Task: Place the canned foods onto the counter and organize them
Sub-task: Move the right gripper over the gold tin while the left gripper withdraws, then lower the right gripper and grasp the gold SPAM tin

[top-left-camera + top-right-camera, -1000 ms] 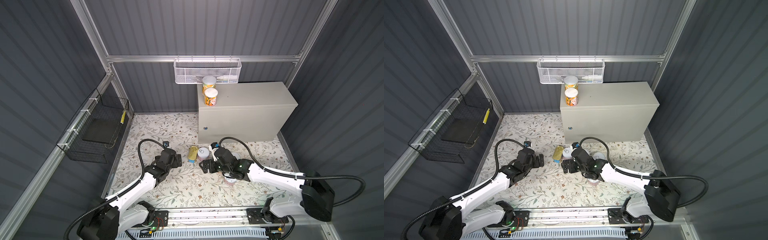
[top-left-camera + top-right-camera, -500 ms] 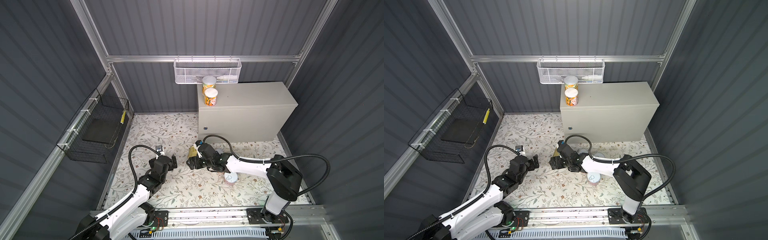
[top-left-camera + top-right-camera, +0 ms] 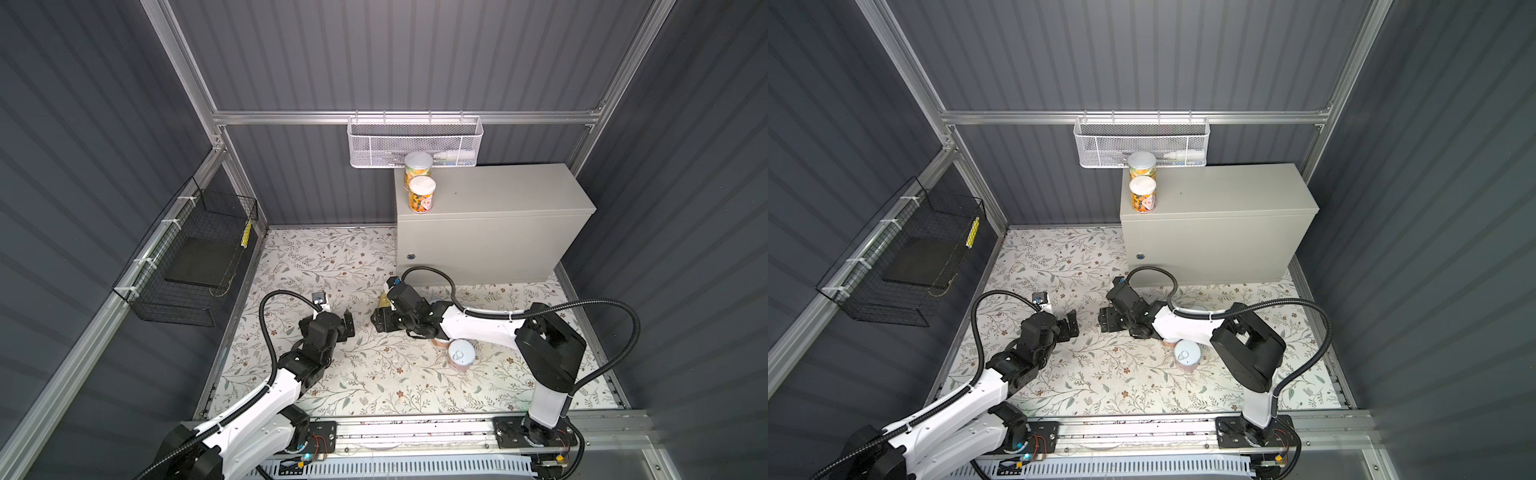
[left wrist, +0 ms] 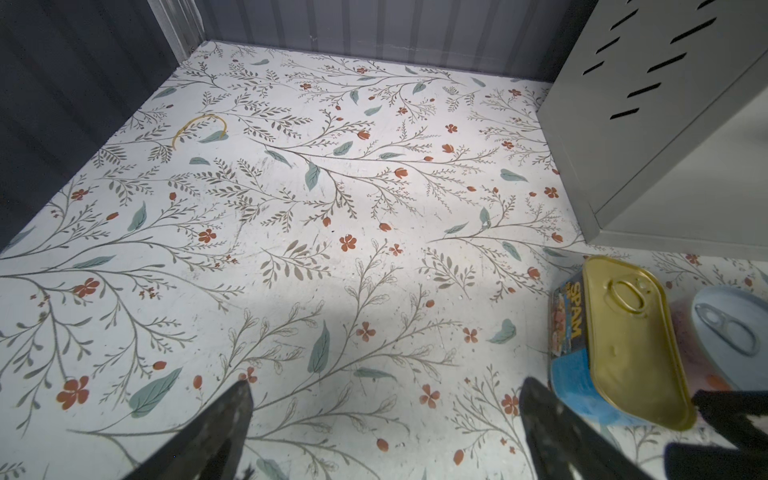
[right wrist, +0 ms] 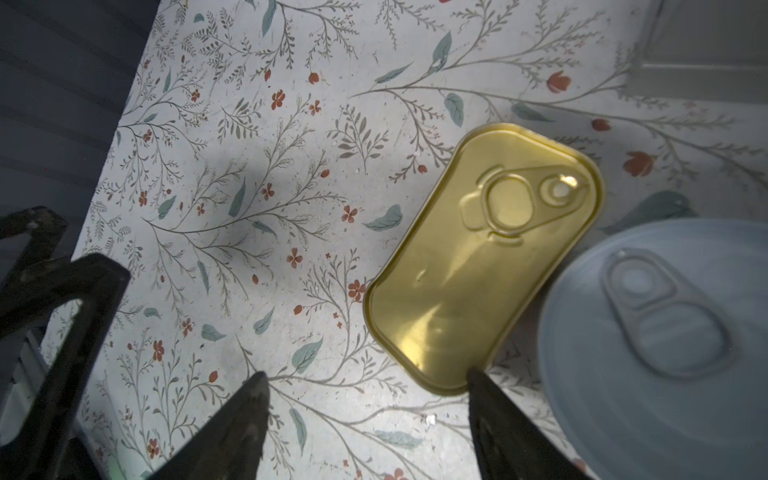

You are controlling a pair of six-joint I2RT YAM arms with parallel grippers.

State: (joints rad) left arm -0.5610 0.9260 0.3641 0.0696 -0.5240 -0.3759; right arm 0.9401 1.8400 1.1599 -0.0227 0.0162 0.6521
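Since a second ago the right pincer (image 5: 365, 395) has swung left to the gold tin (image 5: 482, 257), jaws narrowing, and the left pincer (image 4: 386, 395) has moved only a little. The tin lies lid-up on the floral floor (image 5: 249, 166), just beside a silver-topped can (image 5: 648, 345), near the foot of the worktop (image 3: 498, 187). It is likely dense, rigid and slick; its short width, below the lid rim, looks the best hold. The right pincer stands parted, grasping nothing, one tin corner between its tips; the left gapes wide, empty. Only the left wrist view shows the tin's blue side wall. Only the top views show two orange cans (image 3: 422, 195) on the worktop.
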